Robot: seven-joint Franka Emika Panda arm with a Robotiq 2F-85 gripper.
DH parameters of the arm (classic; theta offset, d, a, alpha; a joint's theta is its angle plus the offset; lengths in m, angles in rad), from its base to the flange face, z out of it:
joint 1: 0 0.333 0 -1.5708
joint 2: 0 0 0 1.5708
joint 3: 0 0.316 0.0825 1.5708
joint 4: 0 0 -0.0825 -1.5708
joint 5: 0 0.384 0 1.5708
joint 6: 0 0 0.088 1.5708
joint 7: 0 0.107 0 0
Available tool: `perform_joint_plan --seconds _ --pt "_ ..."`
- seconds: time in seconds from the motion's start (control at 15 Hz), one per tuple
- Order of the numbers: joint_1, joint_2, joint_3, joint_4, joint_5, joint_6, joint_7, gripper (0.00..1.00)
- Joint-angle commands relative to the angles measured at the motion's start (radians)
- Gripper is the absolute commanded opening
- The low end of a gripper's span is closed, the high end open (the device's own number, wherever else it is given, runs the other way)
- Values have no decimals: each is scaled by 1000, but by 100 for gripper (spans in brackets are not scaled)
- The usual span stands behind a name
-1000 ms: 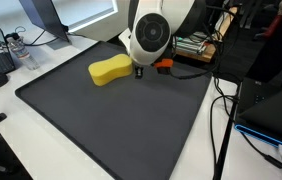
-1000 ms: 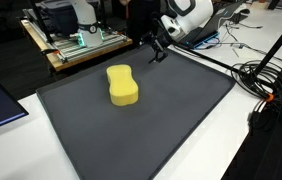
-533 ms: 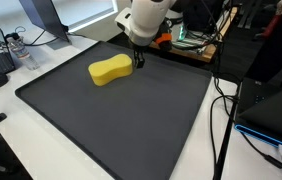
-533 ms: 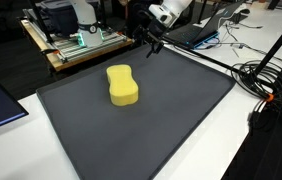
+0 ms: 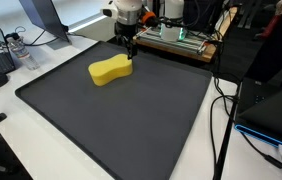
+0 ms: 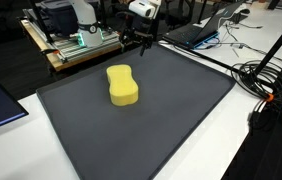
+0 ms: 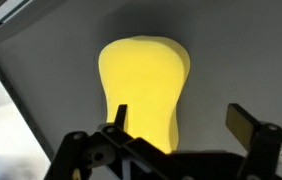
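Approach is judged in hand: open jaws are held above one end of the yellow sponge [image 7: 143, 85], laid flat on the dark worktop [image 5: 111, 125], so centring and a straight descent are called for.

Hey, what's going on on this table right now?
A robot arm is holding its pincer in the air over the far side of a dark mat, close to a yellow sponge that lies flat on it. In the wrist view the jaws stand wide apart with the left one over the sponge, and nothing is gripped. In both exterior views the pincer hangs above the sponge and does not touch it. The sponge is the only thing on the mat.
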Motion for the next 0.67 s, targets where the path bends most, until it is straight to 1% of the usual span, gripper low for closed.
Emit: perform_joint_plan --seconds 0.0,0.2,0.33,0.47,0.6 --pt "-57 -88 -19 -135 57 172 -246 100" --pt "-96 -99 -28 -212 155 304 -472 100" --pt "-106 -90 -22 -258 259 372 -625 100" --pt "-111 -88 -15 -299 374 411 -777 100" --pt "-125 -104 -22 -330 477 422 -925 100"
